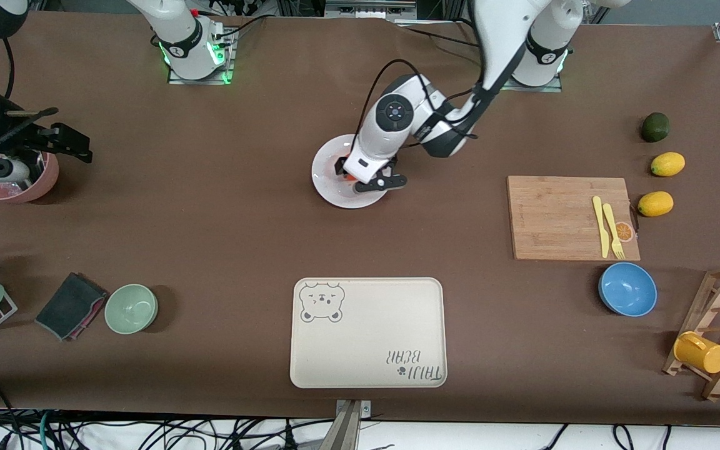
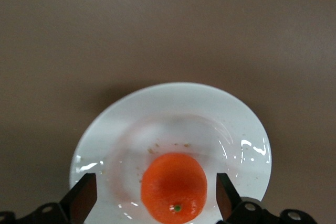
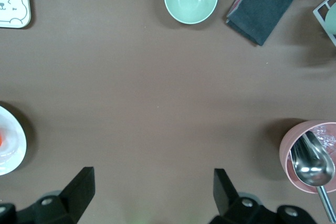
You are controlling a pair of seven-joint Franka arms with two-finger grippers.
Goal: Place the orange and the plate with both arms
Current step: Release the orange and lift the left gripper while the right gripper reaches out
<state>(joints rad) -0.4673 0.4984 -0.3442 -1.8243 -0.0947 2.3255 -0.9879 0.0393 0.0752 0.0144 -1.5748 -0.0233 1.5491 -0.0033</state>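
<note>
The orange (image 2: 174, 187) lies in the well of the white plate (image 2: 210, 108), its green stem spot facing up. In the front view the plate (image 1: 329, 181) sits mid-table, nearer the robots' bases than the cream tray. My left gripper (image 2: 155, 183) hangs low over the plate, open, one finger on each side of the orange and neither touching it. From the front its wrist (image 1: 352, 174) hides most of the fruit. My right gripper (image 1: 69, 142) waits open and holds nothing, above the table beside the pink cup at the right arm's end; its wrist view shows bare cloth between the fingers (image 3: 84, 182).
A cream bear-printed tray (image 1: 366, 331) lies near the front edge. A cutting board (image 1: 554, 215) with yellow cutlery, a blue bowl (image 1: 627, 289), two lemons and a dark green fruit are toward the left arm's end. A pink cup (image 1: 19, 184), green bowl (image 1: 131, 308) and dark cloth (image 1: 69, 305) are toward the right arm's end.
</note>
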